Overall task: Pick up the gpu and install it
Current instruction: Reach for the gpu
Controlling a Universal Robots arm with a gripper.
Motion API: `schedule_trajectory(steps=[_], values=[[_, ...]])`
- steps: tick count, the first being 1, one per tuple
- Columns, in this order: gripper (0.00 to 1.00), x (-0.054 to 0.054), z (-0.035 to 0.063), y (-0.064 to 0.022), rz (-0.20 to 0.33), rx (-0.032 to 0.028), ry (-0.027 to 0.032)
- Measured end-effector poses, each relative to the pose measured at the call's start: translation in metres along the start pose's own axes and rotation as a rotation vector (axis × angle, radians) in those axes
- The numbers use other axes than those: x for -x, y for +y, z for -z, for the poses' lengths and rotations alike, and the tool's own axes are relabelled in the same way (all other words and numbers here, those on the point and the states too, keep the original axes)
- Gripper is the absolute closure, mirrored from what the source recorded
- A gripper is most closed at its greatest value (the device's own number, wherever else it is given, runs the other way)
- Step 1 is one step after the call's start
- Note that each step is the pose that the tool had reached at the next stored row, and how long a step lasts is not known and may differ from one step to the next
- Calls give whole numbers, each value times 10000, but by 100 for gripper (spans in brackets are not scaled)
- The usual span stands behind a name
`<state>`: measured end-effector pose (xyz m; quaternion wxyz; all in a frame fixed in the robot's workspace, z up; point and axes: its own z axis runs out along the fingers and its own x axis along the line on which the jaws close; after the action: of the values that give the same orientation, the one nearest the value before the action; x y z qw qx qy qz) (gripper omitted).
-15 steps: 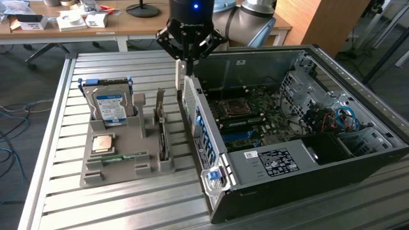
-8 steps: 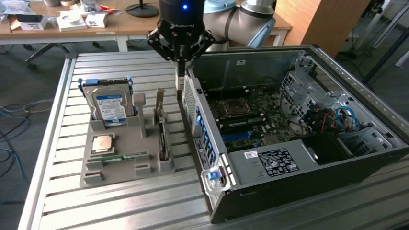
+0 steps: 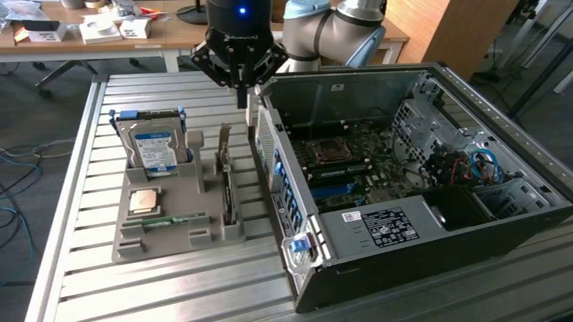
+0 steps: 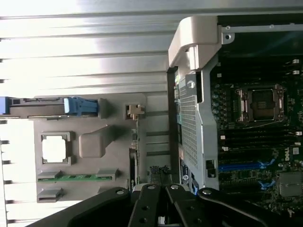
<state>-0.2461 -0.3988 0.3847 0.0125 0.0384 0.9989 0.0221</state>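
Gripper [image 3: 241,100] is pinched fully shut with nothing between the fingers. It hangs over the gap between the grey parts tray [image 3: 170,235] and the open PC case [image 3: 394,228]. The gpu [image 3: 228,191] stands on edge in the tray's slot on the case side, below the gripper and not touched. The hard drive [image 3: 154,147] is upright at the tray's far end.

I'm working in a robotics lab, by the look of it: the arm [image 3: 331,30] and its gripper [image 3: 241,100] hang over a slatted metal counter [image 3: 179,282] carrying an open PC case [image 3: 421,275] and a grey parts tray [image 3: 179,201]. Beyond the counter stand wooden desks [image 3: 170,30] littered with boxes [image 3: 100,30], and loose cables [image 3: 18,161] trail across the floor [image 3: 54,107].
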Motion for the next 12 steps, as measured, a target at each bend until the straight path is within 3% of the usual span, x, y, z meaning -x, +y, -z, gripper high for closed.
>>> schedule_trajectory(steps=[12], values=[[89,-219,-15,-16,-31,0,-2]])
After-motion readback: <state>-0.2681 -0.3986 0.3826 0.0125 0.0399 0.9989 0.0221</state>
